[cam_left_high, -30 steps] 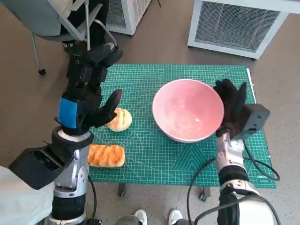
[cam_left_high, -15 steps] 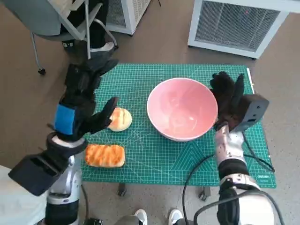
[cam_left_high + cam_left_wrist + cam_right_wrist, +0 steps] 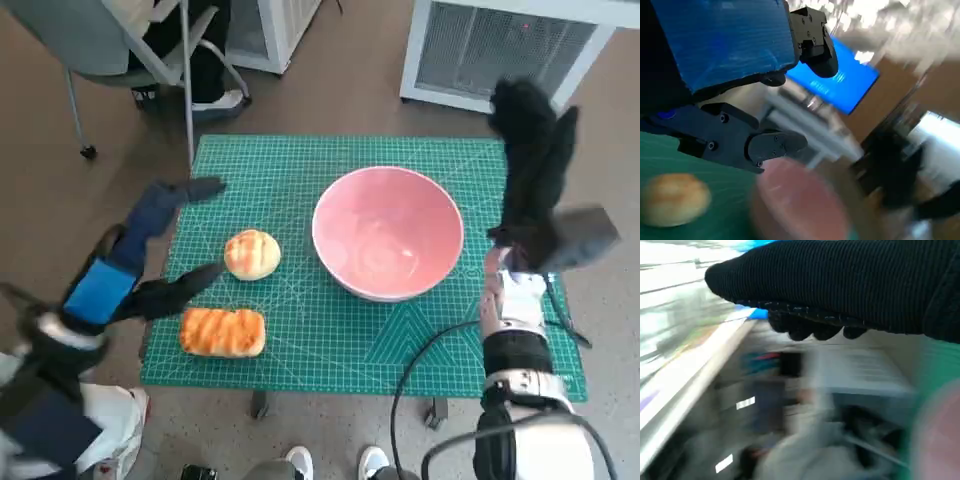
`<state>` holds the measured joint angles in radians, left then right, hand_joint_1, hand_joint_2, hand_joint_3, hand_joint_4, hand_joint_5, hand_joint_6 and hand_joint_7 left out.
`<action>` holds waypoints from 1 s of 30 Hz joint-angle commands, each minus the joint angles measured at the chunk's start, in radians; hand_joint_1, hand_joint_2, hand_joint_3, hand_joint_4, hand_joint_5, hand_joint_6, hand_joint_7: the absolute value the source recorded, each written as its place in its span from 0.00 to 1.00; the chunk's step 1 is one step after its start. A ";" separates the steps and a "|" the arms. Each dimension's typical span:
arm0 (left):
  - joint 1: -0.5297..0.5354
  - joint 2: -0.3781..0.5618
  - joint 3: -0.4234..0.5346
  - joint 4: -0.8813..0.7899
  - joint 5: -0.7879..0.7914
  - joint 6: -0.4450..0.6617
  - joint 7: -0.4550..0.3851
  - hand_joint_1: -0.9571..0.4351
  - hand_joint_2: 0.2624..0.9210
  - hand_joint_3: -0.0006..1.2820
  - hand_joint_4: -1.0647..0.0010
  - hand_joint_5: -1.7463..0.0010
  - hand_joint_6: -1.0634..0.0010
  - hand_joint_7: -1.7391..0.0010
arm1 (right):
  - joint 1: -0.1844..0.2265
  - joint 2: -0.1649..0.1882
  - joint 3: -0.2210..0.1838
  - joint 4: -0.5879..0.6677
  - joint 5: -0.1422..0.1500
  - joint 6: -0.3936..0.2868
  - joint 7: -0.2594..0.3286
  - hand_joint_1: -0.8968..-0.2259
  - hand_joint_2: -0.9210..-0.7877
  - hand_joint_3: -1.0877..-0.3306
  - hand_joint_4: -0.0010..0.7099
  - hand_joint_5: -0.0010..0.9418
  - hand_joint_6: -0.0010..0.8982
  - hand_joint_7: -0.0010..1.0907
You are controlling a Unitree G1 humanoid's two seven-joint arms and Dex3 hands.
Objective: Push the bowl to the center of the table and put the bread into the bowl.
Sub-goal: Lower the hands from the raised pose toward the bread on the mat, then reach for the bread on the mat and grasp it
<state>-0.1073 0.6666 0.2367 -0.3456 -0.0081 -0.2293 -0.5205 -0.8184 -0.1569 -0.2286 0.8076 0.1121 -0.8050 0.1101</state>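
Fingers on your left hand (image 3: 120, 275) are spread apart and hold nothing; they hang over the left edge of the green mat (image 3: 300, 340), just beside the two breads. On your right hand (image 3: 530, 170) the fingers point up, away from the bench, clear of everything; the blur hides whether they are spread or closed, so I cannot tell.

The pink bowl (image 3: 388, 233) sits on the mat a little right of middle, upright and empty. It looks rigid and smooth-walled, so expect it to slide easily under a flat push low on its outer wall; a push high on the rim could tip it. The round bun (image 3: 252, 254) lies just left of the bowl, apart from it, and the flat toasted bread (image 3: 223, 332) lies nearer you, near the mat's front-left corner. Both look light and soft, so take either by its sides with a gentle squeeze.

Your left forearm lies low and angled outward, the blue-taped back of the hand facing up. Your right forearm stands nearly upright beside the bowl's right side, the glove raised well above it.
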 commanded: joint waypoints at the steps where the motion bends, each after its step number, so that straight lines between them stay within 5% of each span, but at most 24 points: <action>1: 0.048 0.095 0.017 -0.025 0.050 0.002 -0.065 0.42 1.00 0.07 0.56 0.96 0.63 0.78 | 0.118 -0.001 0.058 -0.210 0.039 -0.031 0.095 0.78 0.00 0.67 0.57 0.01 0.11 0.62; 7: 0.090 0.145 0.001 -0.029 0.121 -0.005 -0.088 0.42 1.00 0.05 0.54 0.99 0.54 0.88 | 0.197 -0.013 0.110 -0.403 0.047 -0.030 0.151 0.73 0.00 0.69 0.57 0.01 0.12 0.63; 14: 0.112 0.163 -0.063 -0.021 0.208 0.015 -0.105 0.42 1.00 0.05 0.54 1.00 0.51 0.94 | 0.266 -0.012 0.139 -0.544 0.001 0.019 0.138 0.68 0.00 0.69 0.57 0.00 0.05 0.71; 30: 0.088 0.162 -0.219 -0.001 0.392 0.158 -0.151 0.46 0.99 0.01 0.59 1.00 0.53 0.99 | 0.283 0.003 0.153 -0.572 -0.058 0.029 0.100 0.73 0.00 0.69 0.59 0.01 0.00 0.79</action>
<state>-0.0054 0.8241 0.0481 -0.3596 0.3587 -0.1034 -0.6542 -0.5557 -0.1536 -0.0772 0.2279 0.0716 -0.7856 0.2216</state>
